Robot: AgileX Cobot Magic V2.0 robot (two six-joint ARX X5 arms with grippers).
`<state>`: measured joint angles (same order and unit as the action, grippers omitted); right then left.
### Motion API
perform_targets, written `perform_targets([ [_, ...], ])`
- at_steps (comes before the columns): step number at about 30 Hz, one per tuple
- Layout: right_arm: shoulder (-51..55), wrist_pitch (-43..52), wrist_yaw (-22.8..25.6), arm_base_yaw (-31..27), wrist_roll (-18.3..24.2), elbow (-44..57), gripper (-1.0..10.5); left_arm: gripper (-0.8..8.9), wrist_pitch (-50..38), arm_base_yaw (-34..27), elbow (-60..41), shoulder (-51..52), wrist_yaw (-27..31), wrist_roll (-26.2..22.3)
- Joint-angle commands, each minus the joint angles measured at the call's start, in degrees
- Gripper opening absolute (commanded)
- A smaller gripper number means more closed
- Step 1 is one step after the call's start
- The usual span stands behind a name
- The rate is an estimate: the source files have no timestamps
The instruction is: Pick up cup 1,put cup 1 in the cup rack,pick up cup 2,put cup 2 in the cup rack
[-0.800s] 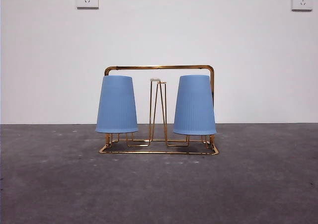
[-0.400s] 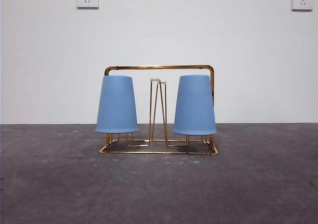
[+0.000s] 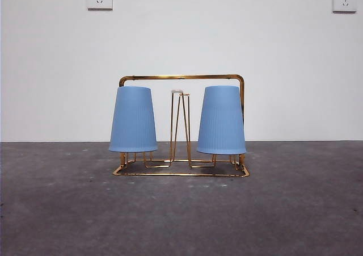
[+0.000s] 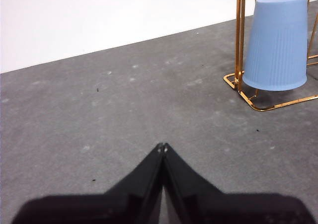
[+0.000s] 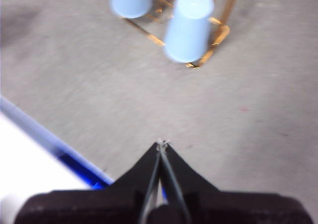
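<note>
Since the earlier frames I find nothing moved except the right cup (image 3: 222, 120), marginally. It and the left cup (image 3: 133, 119) sit inverted on the cup rack (image 3: 182, 78); I judge the task complete. Left gripper (image 4: 162, 147) and right gripper (image 5: 162, 143) are closed, empty, well away. No readable writing.

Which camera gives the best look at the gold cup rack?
The front view: the cup rack shows whole, arched frame to wire base, sharp. The left wrist view catches only one end beside a blue cup; the right wrist view shows it blurred and far.
</note>
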<state>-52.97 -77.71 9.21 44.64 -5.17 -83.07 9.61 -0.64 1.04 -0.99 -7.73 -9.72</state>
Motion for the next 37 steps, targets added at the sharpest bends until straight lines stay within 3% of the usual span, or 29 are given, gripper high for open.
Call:
perform_targets([
  [1,2.91,-0.70,2.27,-3.82,1.75,0.37,0.0,-0.03,-0.37,-0.17,-0.55,0.07,-0.15,0.68],
  [4,6.97,5.01,0.13,-11.80,1.86,0.55,0.0,-0.03,-0.37,-0.17,-0.55,0.02,-0.15,0.68],
  [6,10.93,12.63,-5.35,-18.93,1.05,1.57,0.0,-0.03,-0.39,-0.17,-0.55,-0.02,-0.15,0.68],
  [8,15.04,19.78,-9.57,-25.44,3.02,3.82,0.0,-0.03,-0.37,-0.17,-0.55,-0.26,-0.15,0.68],
  [12,24.22,32.17,-9.77,-35.52,9.84,13.00,0.0,-0.03,-0.37,-0.17,-0.55,-0.72,-0.15,0.68],
  [15,31.28,41.27,-9.86,-39.89,10.78,23.80,0.0,-0.03,-0.37,-0.17,-0.55,-1.03,-0.15,0.68],
  [21,43.17,57.11,-9.77,-43.69,3.34,48.52,0.0,-0.03,-0.37,-0.20,-0.55,-1.09,-0.15,0.68],
  [26,48.65,68.48,-9.03,-43.95,0.83,65.35,0.0,-0.03,-0.37,-0.17,-0.55,-1.27,-0.15,0.68],
  [32,52.52,72.30,-8.96,-43.95,0.11,77.61,0.0,-0.03,-0.37,-0.17,-0.55,-1.44,-0.15,0.68],
  [37,52.52,69.77,-8.94,-43.95,0.37,82.25,0.0,-0.03,-0.37,-0.20,-0.55,-1.81,-0.15,0.68],
])
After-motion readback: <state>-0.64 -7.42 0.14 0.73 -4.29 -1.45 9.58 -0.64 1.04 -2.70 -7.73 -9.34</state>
